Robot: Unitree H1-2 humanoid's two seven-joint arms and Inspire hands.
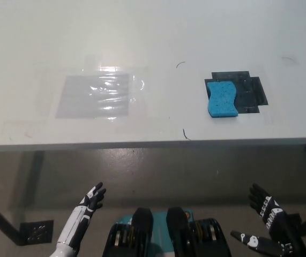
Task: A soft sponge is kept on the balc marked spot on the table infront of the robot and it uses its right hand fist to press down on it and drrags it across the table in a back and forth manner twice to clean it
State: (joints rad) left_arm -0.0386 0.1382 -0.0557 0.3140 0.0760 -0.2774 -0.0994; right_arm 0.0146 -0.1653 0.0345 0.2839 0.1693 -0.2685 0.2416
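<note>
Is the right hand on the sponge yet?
Apart. The head view shows the right hand open below the table edge, with bare tabletop between it and the blue sponge.

This looks like a robotics lab or test bench rather than a home. A plain white table point(142, 32) stands on dark metal legs point(32, 184) over a bare grey concrete floor point(158, 174). Its top carries test markings: a black taped patch point(249, 91), a glossy clear film rectangle point(94, 96) taped down, and small pen ticks point(185, 134) marking positions.
</note>
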